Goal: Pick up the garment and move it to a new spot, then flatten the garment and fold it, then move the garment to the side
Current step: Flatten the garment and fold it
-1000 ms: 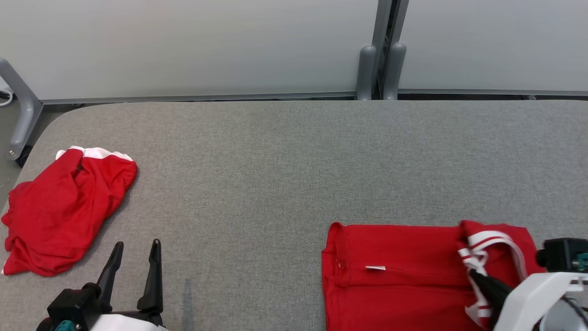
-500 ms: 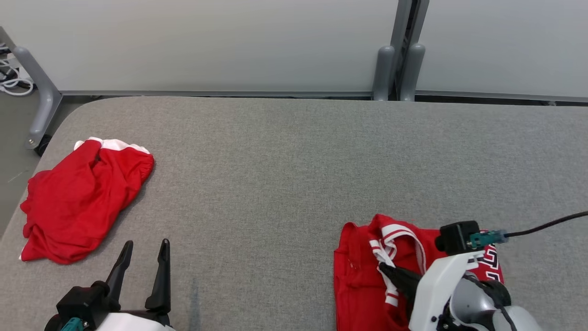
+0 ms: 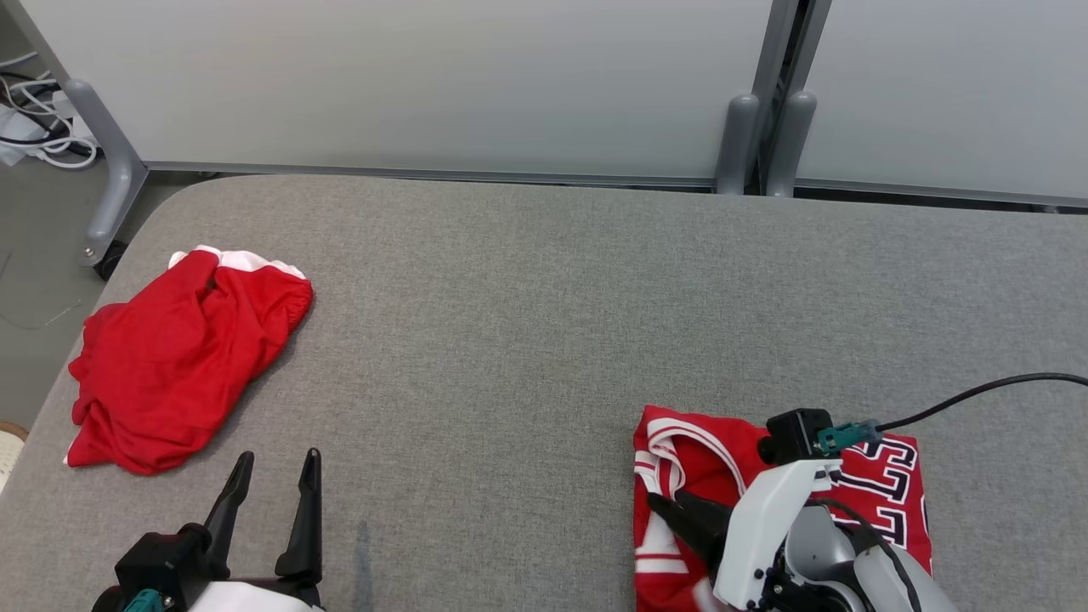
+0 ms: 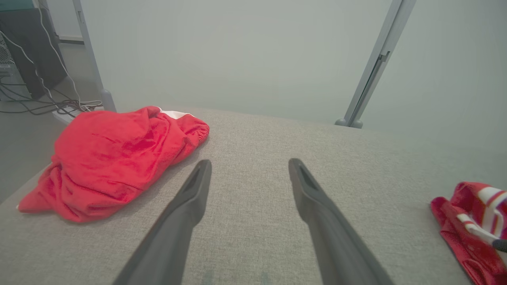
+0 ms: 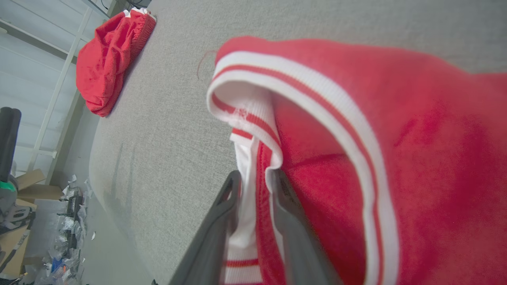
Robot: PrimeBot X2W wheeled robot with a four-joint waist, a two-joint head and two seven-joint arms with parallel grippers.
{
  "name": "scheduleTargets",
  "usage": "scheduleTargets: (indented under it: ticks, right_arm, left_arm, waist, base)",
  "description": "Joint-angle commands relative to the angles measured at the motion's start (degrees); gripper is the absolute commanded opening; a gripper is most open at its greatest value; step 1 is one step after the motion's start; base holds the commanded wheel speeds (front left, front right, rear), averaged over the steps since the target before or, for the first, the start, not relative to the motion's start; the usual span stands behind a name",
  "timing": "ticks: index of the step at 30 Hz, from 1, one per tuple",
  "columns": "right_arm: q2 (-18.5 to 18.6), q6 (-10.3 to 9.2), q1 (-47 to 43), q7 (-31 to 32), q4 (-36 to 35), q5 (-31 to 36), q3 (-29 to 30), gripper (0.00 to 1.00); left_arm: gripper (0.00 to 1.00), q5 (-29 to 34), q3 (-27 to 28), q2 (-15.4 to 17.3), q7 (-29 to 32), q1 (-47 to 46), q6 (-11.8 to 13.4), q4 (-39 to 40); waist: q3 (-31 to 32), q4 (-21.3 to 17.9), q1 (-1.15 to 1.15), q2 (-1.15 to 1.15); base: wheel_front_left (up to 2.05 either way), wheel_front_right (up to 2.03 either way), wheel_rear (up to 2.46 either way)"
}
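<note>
Head view: the left jaws stand wide apart and empty over bare counter. A crumpled red garment lies just ahead of them, to their left. The folded red jersey lies under the right jaws, well apart from the left jaws.

Left wrist view: the fingers are spread wide. The crumpled garment lies beyond the left tip, and the jersey's edge is far off to the right.

Right wrist view: the right jaws sit close together with the jersey's striped trim running between them. I cannot tell whether they pinch it.
</note>
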State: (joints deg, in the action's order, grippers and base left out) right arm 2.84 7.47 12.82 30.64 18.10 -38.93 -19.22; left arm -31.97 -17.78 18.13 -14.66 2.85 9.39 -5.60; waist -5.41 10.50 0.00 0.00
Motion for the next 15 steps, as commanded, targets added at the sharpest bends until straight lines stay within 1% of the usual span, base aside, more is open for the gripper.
scheduleTargets:
  ticks: [1,5,8,9,10,11,15]
  right_arm:
    - [0.2,0.06,0.8,-0.6,0.5,-2.9,-0.9,1.0]
    - [0.3,0.06,0.5,-2.1,-0.7,-9.0,-0.8,1.0]
    - [0.3,0.05,-1.2,-3.4,-3.9,-8.9,2.5,1.0]
    - [0.3,0.05,-2.1,-3.6,-5.6,-7.9,4.4,1.0]
    - [0.3,0.05,-2.1,-3.6,-5.6,-7.9,4.4,1.0]
    - [0.3,0.05,-3.1,-3.3,-7.4,-6.4,6.4,1.0]
    - [0.3,0.06,-7.9,-1.0,-16.4,3.9,16.2,1.0]
  left_arm:
    - [1.0,-0.2,0.1,0.3,-0.2,-0.4,0.0,-0.1]
    - [1.0,-0.4,0.0,0.3,-0.2,0.4,-0.1,-0.3]
    - [1.0,-0.5,0.0,0.3,-0.3,0.9,-0.1,-0.2]
    - [1.0,-0.5,0.1,0.2,-0.3,1.2,0.0,-0.1]
    - [1.0,-0.5,0.1,0.2,-0.3,1.2,0.0,-0.1]
    - [1.0,-0.5,0.1,0.2,-0.3,1.3,0.1,0.0]
    - [1.0,-0.7,0.3,0.1,-0.3,1.8,0.3,0.3]
  waist:
    - [0.3,-0.1,0.0,0.0]
    - [1.3,-0.6,0.0,0.0]
    - [1.9,-1.1,0.0,0.0]
    - [2.1,-1.4,0.0,0.0]
    - [2.1,-1.4,0.0,0.0]
    - [2.3,-1.7,0.0,0.0]
    - [2.5,-2.9,0.0,0.0]
  base:
    - [0.0,0.0,0.0]
    - [0.0,0.0,0.0]
    - [0.0,0.0,0.0]
    - [0.0,0.0,0.0]
    - [0.0,0.0,0.0]
    - [0.0,0.0,0.0]
    - [0.0,0.0,0.0]
